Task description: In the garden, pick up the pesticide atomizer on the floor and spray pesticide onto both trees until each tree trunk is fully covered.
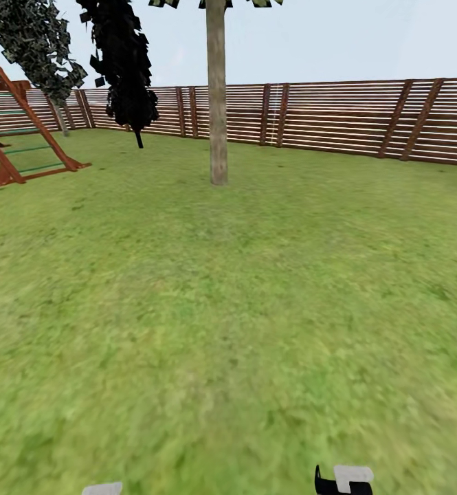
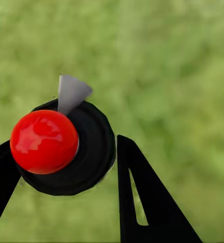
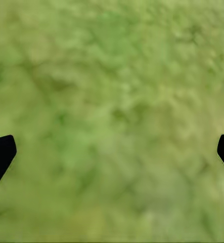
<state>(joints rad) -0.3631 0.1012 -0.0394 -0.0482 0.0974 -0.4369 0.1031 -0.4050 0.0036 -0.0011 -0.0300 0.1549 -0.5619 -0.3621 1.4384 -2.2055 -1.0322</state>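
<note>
Left pincer round atomizer; tree trunk beyond grass.

No text, label, brand, number or sign can be read in any view. The fence, the tree trunk, the wooden frame and the grass bear no writing, and neither does the red-topped atomizer.
</note>
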